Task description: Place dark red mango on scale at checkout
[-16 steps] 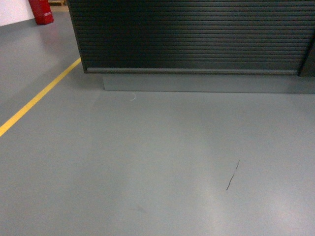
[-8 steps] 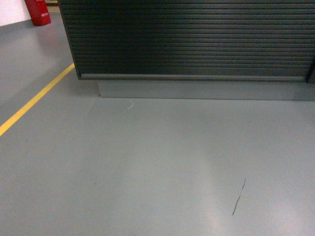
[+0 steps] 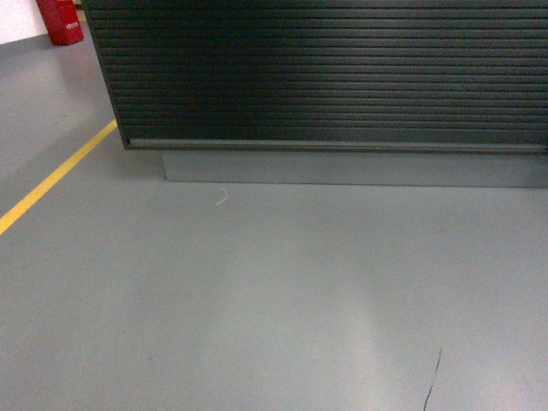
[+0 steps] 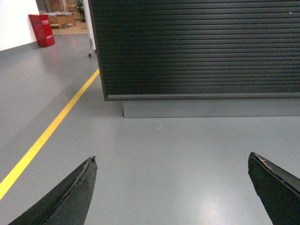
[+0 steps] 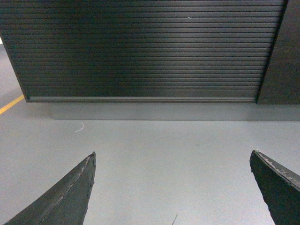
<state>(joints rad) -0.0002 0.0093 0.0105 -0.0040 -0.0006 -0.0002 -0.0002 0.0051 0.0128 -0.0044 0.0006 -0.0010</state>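
The checkout [image 3: 325,77] fills the top of the head view with its dark, horizontally ribbed front panel; it also shows in the left wrist view [image 4: 197,47] and the right wrist view [image 5: 140,47]. Its top, the scale and the dark red mango are out of view. My left gripper [image 4: 172,159] is open over bare grey floor, with nothing between its fingers. My right gripper [image 5: 172,157] is open too, empty, facing the counter's front. Neither gripper appears in the head view.
A grey plinth [image 3: 342,167] runs under the counter's panel. A yellow floor line [image 3: 51,180] slants along the left. A red box [image 3: 60,21] stands at the far left by a white wall. A dark scratch [image 3: 432,381] marks the floor.
The counter has grown larger and shifted left and down in the head view. The floor scratch has slid toward the bottom right, so the base has rolled closer.
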